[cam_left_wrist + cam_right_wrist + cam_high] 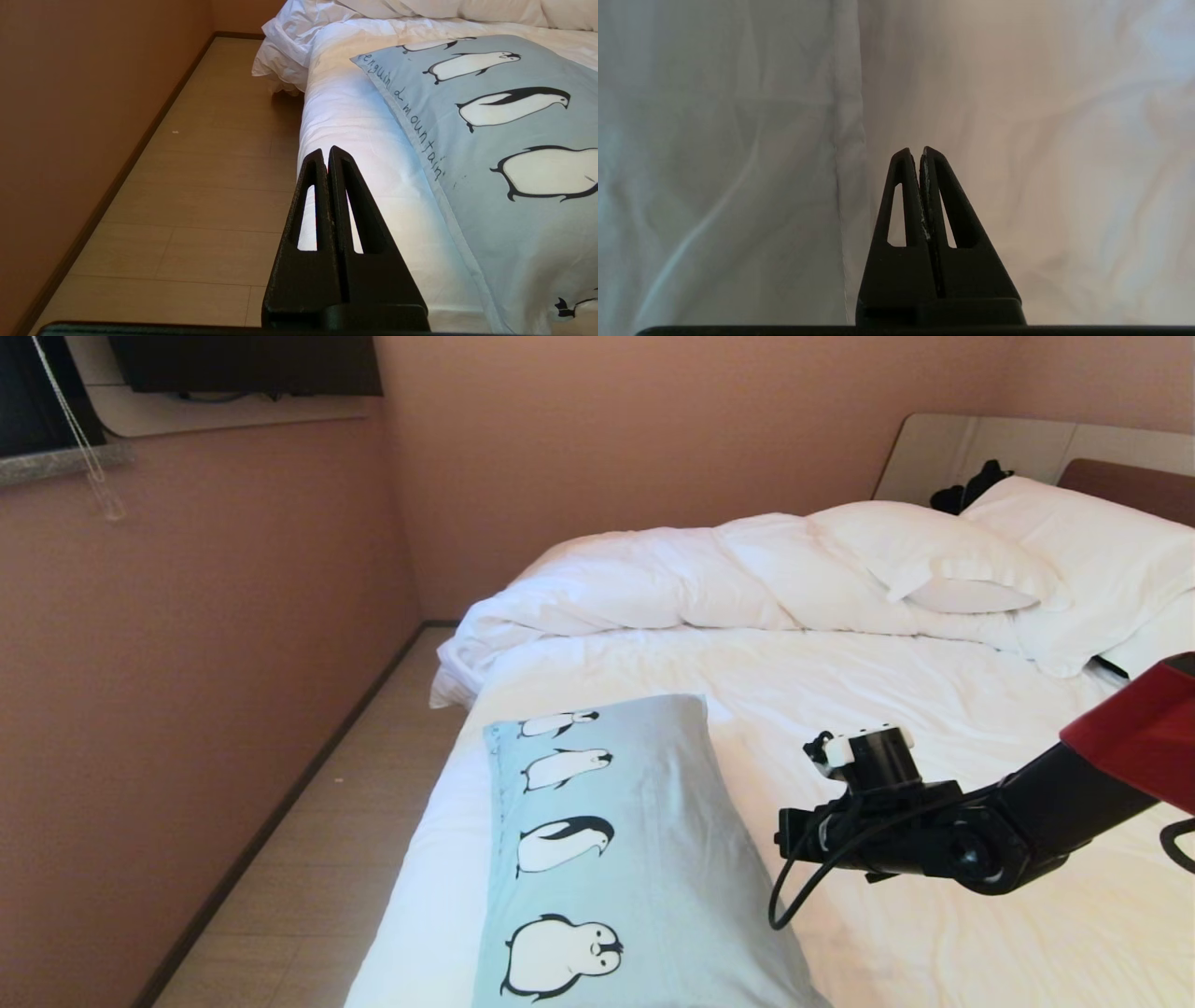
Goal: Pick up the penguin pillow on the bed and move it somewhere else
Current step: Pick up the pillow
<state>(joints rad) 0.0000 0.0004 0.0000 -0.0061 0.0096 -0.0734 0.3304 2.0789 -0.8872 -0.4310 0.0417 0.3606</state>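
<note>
At the bed's (pixel 840 672) left edge, near its foot end, the left gripper (pixel 327 151) hangs beside the mattress with its fingers (pixel 314 186) clenched on nothing. The penguin pillow (pixel 635 859) lies flat on the sheet along that same edge. Just beside the pillow's right side, the right gripper (pixel 915 151) hovers over the sheet, pointing down, fingers pressed together and empty.
</note>
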